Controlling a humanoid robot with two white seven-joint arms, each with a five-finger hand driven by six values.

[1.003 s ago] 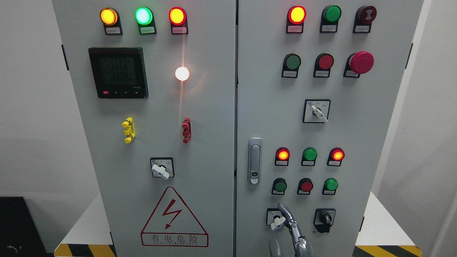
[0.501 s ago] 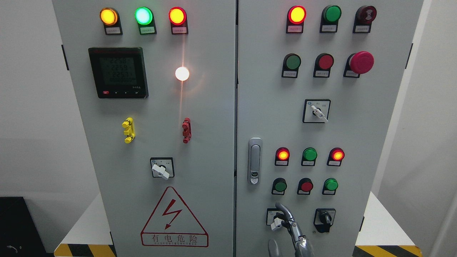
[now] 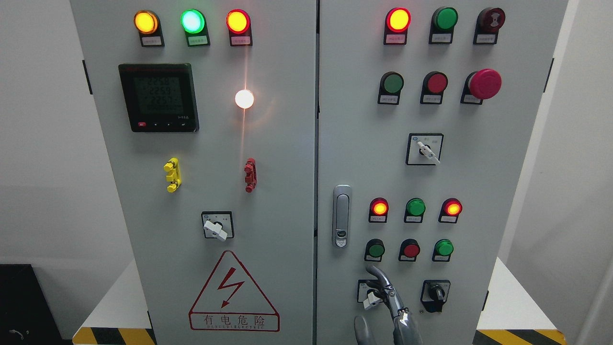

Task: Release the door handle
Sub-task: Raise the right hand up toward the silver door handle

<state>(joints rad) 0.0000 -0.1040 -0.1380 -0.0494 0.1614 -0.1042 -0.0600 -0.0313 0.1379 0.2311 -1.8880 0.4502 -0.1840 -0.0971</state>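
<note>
Apparently the hand (image 3: 383, 306), raised at the cabinet door's (image 3: 397, 143) bottom edge, is kept off the door handle (image 3: 342, 215); its fingers (image 3: 380, 278) look loosely extended, gripping nothing.

All I can see of my own body is one hand (image 3: 383, 306) at the bottom edge: slim, jointed fingers (image 3: 379, 277) in dull silver-grey metal with darker joints (a few small fastener-like specks near the knuckles), and a smooth, rounded grey thumb (image 3: 362, 329).
</note>
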